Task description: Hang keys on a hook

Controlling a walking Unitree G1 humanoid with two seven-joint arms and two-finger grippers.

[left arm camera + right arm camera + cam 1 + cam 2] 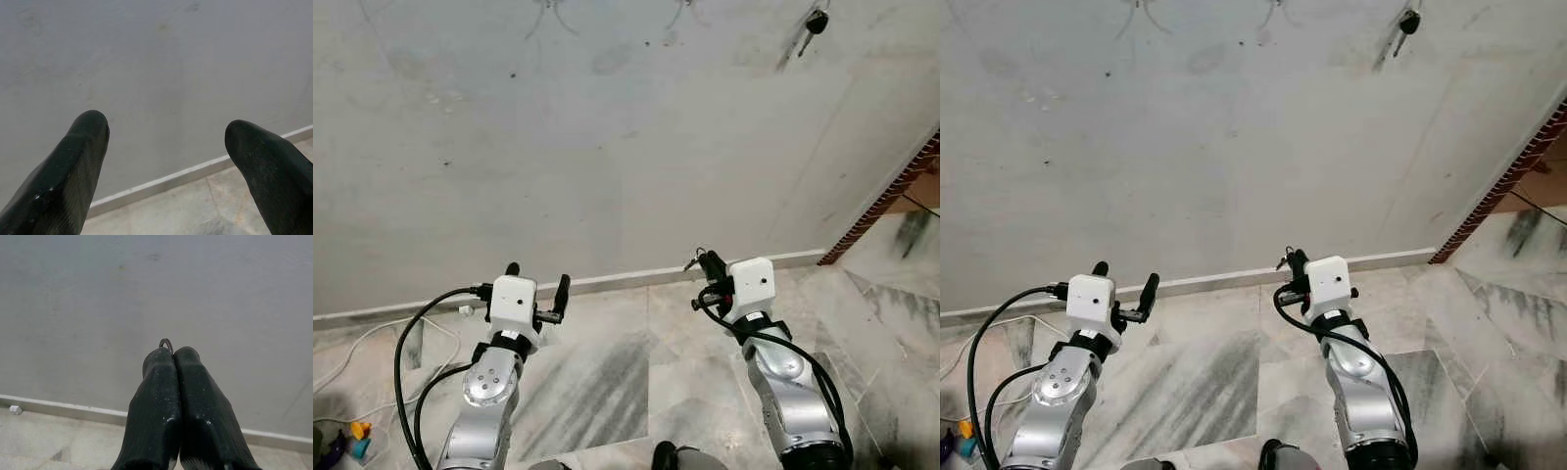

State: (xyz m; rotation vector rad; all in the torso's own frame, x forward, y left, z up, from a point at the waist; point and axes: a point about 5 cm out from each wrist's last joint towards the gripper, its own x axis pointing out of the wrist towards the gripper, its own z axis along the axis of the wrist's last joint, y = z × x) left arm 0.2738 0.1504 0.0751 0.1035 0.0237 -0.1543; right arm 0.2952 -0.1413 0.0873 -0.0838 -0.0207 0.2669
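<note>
Item: keys (pixel 166 343), pinched in right pincer (pixel 173 354), low before the wall (pixel 607 147).
Ring tip protrudes between pressed-together fingers; judged light, stiff, slippery metal, best held by the ring. Left pincer (pixel 537 275) spread, empty. Another key (pixel 814 23) already hangs high up.

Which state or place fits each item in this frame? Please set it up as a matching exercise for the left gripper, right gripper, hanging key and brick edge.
Things:
1. left gripper
2. right gripper
3. hanging key
4. brick edge

States or places:
A. high on the wall, upper right
B. fingers pressed together on a small metal ring
C. fingers spread apart, nothing between them
D. right side, where wall meets floor

Pairs: 1-C, 2-B, 3-A, 4-D
</note>
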